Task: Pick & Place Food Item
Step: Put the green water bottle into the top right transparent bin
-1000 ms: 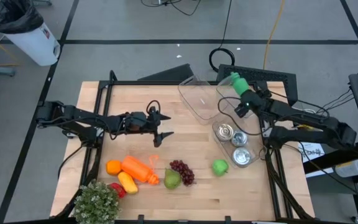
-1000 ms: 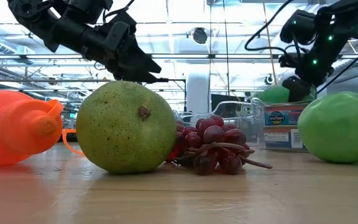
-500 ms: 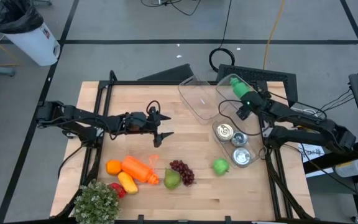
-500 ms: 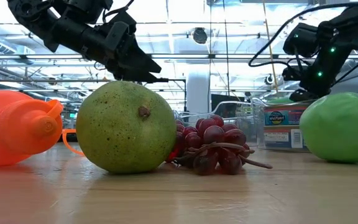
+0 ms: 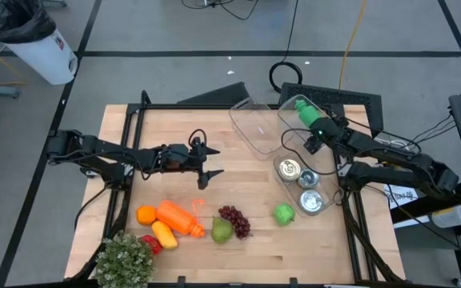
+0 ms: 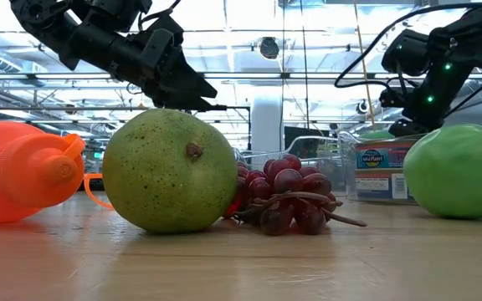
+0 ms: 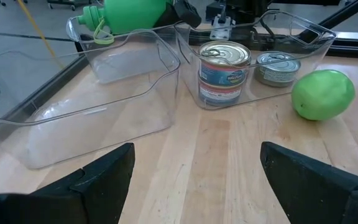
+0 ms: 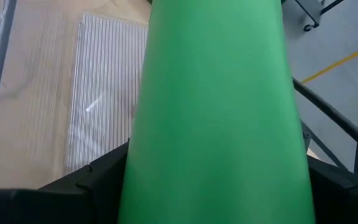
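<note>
My right gripper [image 5: 315, 128] is shut on a green bottle [image 5: 304, 110] at the table's far right. It holds the bottle over the far end of a clear bin [image 5: 293, 136], and the bottle [image 8: 213, 93] fills the right wrist view. The left wrist view shows the bottle's cap [image 7: 92, 15] by that bin's rim. My left gripper [image 5: 211, 176] hovers open above mid-table, touching nothing. A green apple [image 5: 283, 214], grapes [image 5: 234, 220] and a pear [image 5: 221, 231] lie on the table near the front. My right gripper pinches the green bottle by its body [image 8: 166, 180], one finger [image 8: 98, 183] on each side. The bottle lies along the fingers with its cap end [image 5: 299, 102] pointing away from the wrist, toward the far edge. I cannot tell whether the bottle touches the bin.
An empty clear bin [image 5: 254, 128] stands left of the bottle's bin. Another bin holds cans [image 5: 298, 172] nearer the front. An orange bottle [image 5: 178, 218], an orange [image 5: 146, 214], peppers [image 5: 164, 234] and a small plant [image 5: 124, 260] crowd the near left corner. Bare wood lies mid-table.
My right gripper has sunk a little with the green bottle and shifted slightly toward the table's near right, then held still. The left arm has not moved.
</note>
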